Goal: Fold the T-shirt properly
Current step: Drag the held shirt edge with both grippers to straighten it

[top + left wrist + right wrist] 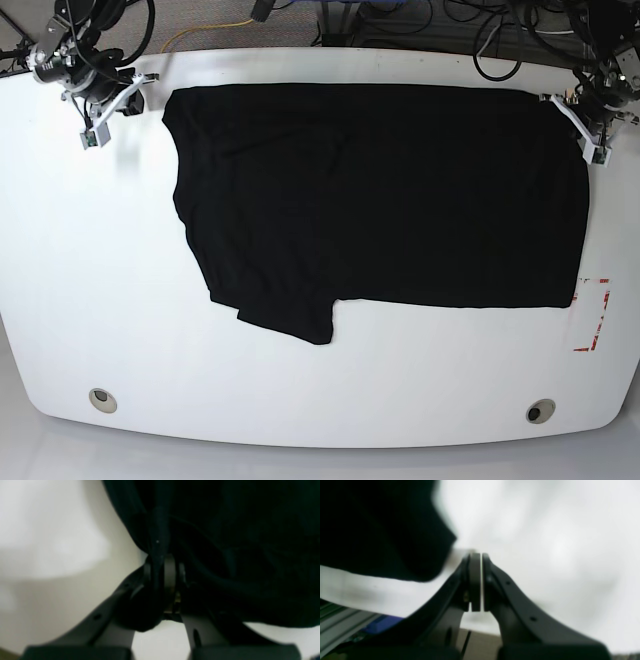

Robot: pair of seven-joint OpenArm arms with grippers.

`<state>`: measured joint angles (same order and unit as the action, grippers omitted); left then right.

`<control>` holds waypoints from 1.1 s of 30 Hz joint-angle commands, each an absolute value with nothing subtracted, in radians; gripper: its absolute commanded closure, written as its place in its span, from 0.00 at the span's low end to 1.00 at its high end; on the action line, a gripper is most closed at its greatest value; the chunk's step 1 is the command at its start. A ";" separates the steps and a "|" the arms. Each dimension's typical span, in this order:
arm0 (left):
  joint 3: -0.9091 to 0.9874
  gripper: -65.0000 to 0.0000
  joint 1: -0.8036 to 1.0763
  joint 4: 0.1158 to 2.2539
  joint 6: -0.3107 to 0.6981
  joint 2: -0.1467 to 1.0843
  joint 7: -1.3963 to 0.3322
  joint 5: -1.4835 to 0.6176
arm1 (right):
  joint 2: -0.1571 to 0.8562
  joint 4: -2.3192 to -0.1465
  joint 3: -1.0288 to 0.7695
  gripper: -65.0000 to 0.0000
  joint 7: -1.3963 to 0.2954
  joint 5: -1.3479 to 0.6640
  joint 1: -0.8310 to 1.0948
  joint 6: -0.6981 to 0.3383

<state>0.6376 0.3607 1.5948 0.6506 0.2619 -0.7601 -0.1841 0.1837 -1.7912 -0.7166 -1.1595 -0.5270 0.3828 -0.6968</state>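
Note:
The black T-shirt (380, 195) lies spread flat on the white table (100, 270), with one sleeve or flap sticking out toward the front (290, 320); no print shows. My left gripper (558, 100) is at the shirt's far right corner. In the left wrist view, the left gripper (161, 560) is shut on a bunched fold of black cloth (225, 542). At the far left, my right gripper (148, 78) sits just outside the shirt's corner. Up close, the right gripper (481, 555) is shut with nothing between its pads, and the black cloth (382, 530) lies beside it, apart.
A red-marked rectangle (592, 315) is on the table right of the shirt's front corner. Two round holes (101, 400) (540, 411) sit near the front edge. Cables (400, 30) crowd the floor behind the table. An aluminium rail (340, 625) runs below the table edge.

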 commanded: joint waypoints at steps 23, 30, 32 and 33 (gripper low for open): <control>0.707 0.58 0.464 1.773 0.698 0.237 -0.771 -0.186 | 0.150 -1.808 -0.737 0.47 -1.147 -0.648 0.351 -0.698; 0.759 0.58 0.424 1.776 0.698 0.236 -0.771 -0.186 | 0.136 -1.735 -0.690 0.47 -1.159 -0.648 0.294 -0.698; 0.774 0.58 0.420 1.774 0.698 0.236 -0.771 -0.186 | 0.136 -1.702 -0.682 0.48 -1.155 -0.648 0.286 -0.698; 0.779 0.58 0.415 1.774 0.698 0.237 -0.771 -0.186 | 0.133 -1.689 -0.680 0.48 -1.155 -0.648 0.269 -0.698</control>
<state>0.7654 0.4149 1.7592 0.6991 0.2203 -0.7731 -0.1875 0.1230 -1.6966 -0.6788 -1.1530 -0.6430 0.2817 -0.6968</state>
